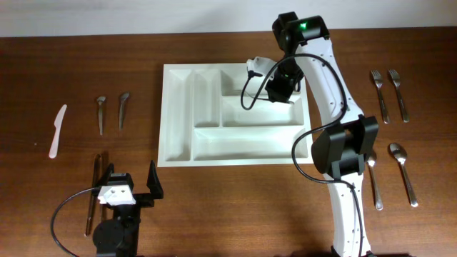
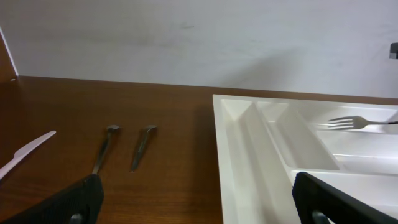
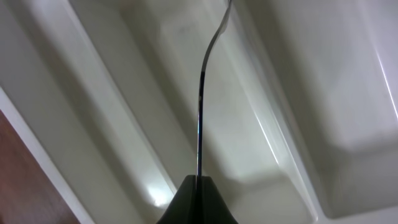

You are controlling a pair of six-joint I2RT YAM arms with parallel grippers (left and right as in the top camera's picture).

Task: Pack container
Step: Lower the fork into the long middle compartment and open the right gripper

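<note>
Overhead: container [image 1: 173, 118], wooden table [image 1: 228, 207], white wall [image 1: 107, 16]

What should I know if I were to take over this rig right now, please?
Left gripper: open, empty, near the tray's front left corner, beside a dark knife.
Right gripper: shut on a fork, held over the tray's far right part.
Done: nothing seen lying in the tray.
Left: release this fork, then pack the white knife, two metal pieces, two forks, spoon and the rest.
</note>
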